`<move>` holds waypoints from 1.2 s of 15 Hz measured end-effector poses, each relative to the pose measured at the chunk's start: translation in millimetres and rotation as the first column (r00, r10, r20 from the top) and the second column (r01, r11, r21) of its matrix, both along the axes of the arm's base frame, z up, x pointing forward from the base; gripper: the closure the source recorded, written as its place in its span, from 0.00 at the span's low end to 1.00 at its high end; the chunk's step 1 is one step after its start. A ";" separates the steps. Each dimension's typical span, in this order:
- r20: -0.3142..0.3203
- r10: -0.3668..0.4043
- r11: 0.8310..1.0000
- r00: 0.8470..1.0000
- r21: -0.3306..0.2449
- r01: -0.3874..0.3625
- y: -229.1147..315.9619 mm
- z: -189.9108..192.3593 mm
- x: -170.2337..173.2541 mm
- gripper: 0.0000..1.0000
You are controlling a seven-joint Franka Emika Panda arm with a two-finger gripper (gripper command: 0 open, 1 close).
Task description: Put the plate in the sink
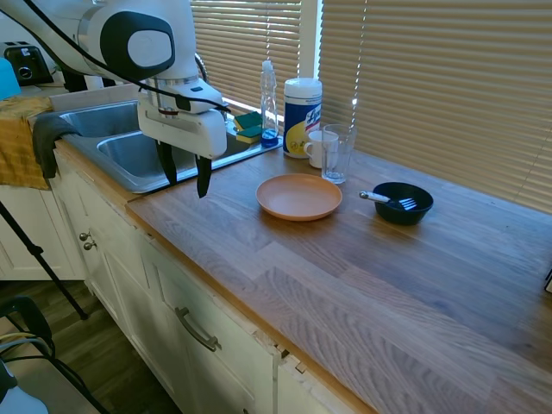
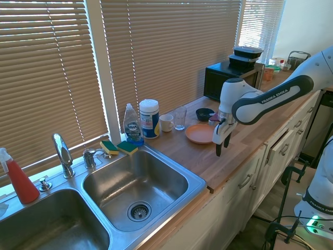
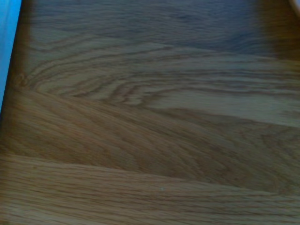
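Plate (image 1: 298, 197) lies centre-frame on the countertop (image 1: 362, 276), right of the gripper (image 1: 185, 176), whose parted, empty fingers hang apart from it.

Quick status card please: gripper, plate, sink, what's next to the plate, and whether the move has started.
gripper: gripper open, empty, above bare wooden counter
plate: plate flat on counter, untouched
sink: sink near basin looks empty
neighbours: glass, mug and black bowl with utensil, all apart from plate
progress: plate not yet grasped
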State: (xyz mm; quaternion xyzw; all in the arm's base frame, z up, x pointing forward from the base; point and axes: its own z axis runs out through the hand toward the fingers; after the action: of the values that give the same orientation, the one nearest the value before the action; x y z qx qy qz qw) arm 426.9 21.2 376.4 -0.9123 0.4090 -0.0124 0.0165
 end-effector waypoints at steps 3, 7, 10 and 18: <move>0.001 0.004 1.000 1.000 -0.009 -0.004 -0.8 0.3 0.4 0.00; 0.052 -0.048 0.999 0.998 -0.006 0.048 -24.0 23.7 14.3 0.00; 0.089 -0.139 0.990 0.986 0.015 0.138 -69.4 48.4 26.9 0.00; 0.059 -0.307 0.944 0.950 0.148 0.296 -166.1 49.6 79.1 0.00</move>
State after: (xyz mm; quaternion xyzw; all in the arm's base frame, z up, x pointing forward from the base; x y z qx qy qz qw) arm 506.0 -144.9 426.0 -0.8343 0.5428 -0.0235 0.0935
